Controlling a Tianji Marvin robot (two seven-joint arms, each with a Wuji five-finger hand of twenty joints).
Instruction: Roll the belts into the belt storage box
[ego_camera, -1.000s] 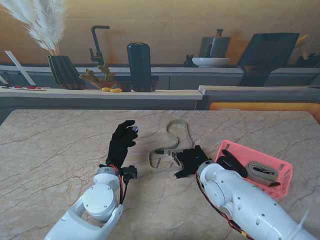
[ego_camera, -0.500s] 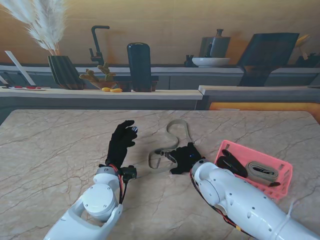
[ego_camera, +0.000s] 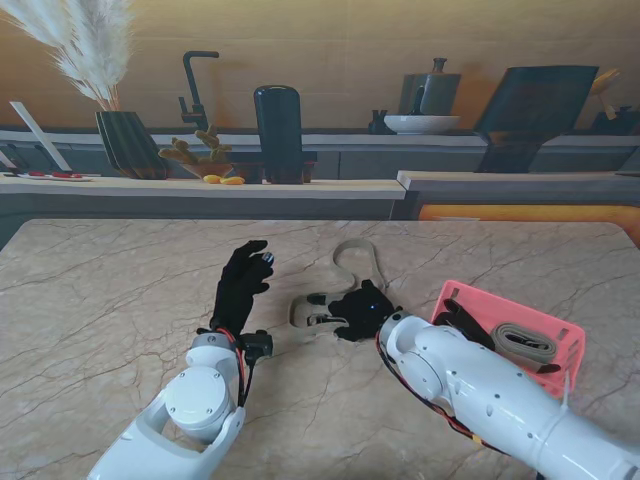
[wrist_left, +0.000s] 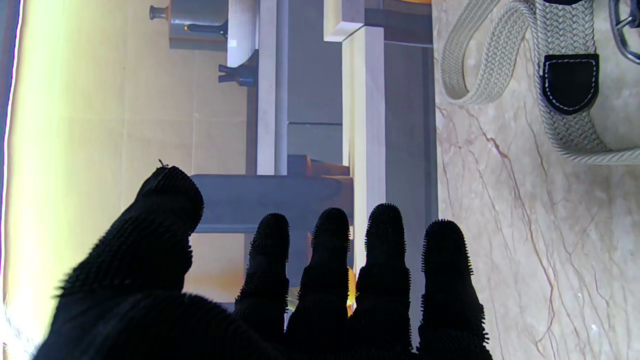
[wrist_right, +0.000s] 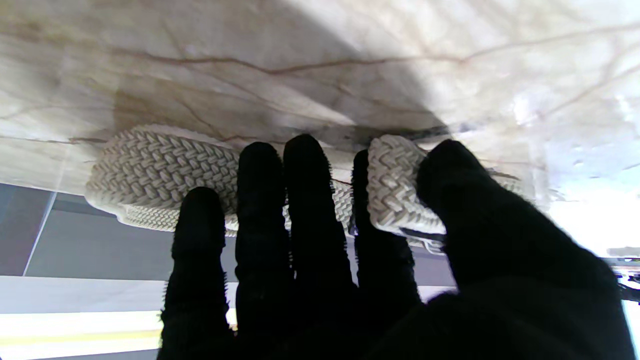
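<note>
The right hand (ego_camera: 360, 309), in its black knit glove, is pinched on a fold of the beige woven fabric belt (ego_camera: 352, 262) near the middle of the marble-patterned table (ego_camera: 110, 300), thumb (wrist_right: 465, 200) pressing the webbing against a finger, while the belt's middle part loops away toward the far edge. The black-gloved left hand (ego_camera: 243, 283) is on the left of the belt, well apart from it, fingers (wrist_left: 385, 250) spread and holding nothing. The pink plastic belt storage box (ego_camera: 560, 345) sits to the right near the table's edge, already holding a rolled beige belt (ego_camera: 523, 343), with bare marble all along the left side
</note>
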